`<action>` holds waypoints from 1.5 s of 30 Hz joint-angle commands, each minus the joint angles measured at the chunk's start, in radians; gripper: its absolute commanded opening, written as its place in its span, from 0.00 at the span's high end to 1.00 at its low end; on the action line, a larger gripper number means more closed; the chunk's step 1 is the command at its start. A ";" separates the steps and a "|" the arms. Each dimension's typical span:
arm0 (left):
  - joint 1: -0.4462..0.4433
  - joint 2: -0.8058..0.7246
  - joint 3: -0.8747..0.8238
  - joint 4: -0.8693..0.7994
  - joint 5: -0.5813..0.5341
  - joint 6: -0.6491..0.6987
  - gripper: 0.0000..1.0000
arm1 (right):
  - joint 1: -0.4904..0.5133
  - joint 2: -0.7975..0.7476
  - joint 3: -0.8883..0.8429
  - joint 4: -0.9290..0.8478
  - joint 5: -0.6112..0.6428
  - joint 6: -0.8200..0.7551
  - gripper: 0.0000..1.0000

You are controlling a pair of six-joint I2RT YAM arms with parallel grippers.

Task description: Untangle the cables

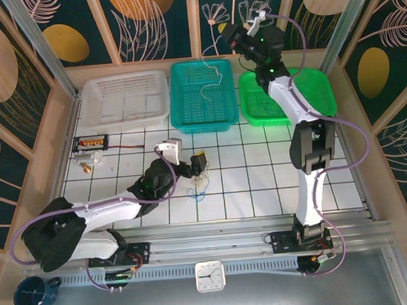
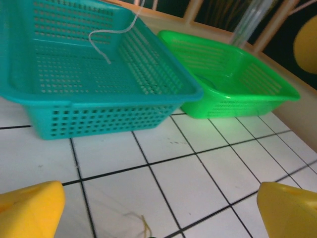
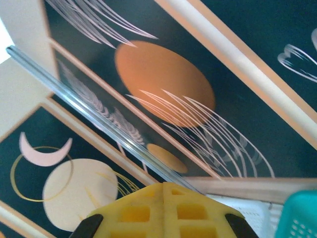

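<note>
White tiled table (image 1: 260, 170), left fingers (image 2: 29, 208) wide apart near cables (image 1: 197, 184), right fingers (image 3: 133, 213) together

White-tiled surface (image 1: 261, 183) w/ dark grid lines, edged by a pale wooden rim (image 1: 67, 126). Wall panels (image 1: 78, 22) on all sides: dark teal w/ orange ovals & white leaf motifs, in wooden frames. Slanted metal posts (image 1: 36, 42) at corners; aluminium rails (image 1: 230, 242) along near edge. Light bright & even.

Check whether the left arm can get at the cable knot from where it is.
Probably yes. The left gripper is open right beside the cables on the tiled table, with nothing between them; the right arm is off over the green basket.
</note>
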 commanded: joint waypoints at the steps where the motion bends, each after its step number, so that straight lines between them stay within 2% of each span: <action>1: 0.008 -0.054 0.018 -0.083 -0.090 -0.033 0.01 | 0.013 0.042 -0.001 0.039 -0.021 -0.020 1.00; 5: 0.015 -0.089 0.020 -0.104 -0.089 -0.057 0.01 | 0.045 0.081 -0.044 -0.033 0.017 -0.130 1.00; 8: 0.017 -0.096 0.033 -0.128 -0.086 -0.069 0.01 | 0.071 0.124 -0.014 -0.161 0.065 -0.249 1.00; 9: 0.018 -0.098 0.034 -0.130 -0.086 -0.073 0.01 | 0.078 0.142 0.016 -0.219 0.082 -0.290 0.93; 12: 0.018 -0.098 0.039 -0.138 -0.096 -0.088 0.01 | 0.090 0.209 0.149 -0.414 0.124 -0.414 0.55; 14: 0.020 -0.099 0.039 -0.141 -0.098 -0.099 0.01 | 0.091 0.221 0.196 -0.489 0.142 -0.463 0.45; 17: 0.022 -0.096 0.039 -0.139 -0.097 -0.116 0.01 | 0.091 0.172 0.167 -0.496 0.159 -0.489 0.38; 26: 0.034 -0.064 0.069 -0.188 -0.065 -0.162 0.01 | 0.104 -0.045 -0.067 -0.412 0.126 -0.458 0.38; 38: 0.055 0.048 0.155 -0.341 0.041 -0.226 0.01 | 0.138 -0.469 -0.671 -0.200 0.124 -0.373 0.39; 45: 0.077 0.071 0.153 -0.413 0.094 -0.280 0.01 | 0.250 -0.633 -0.962 -0.223 0.213 -0.406 0.40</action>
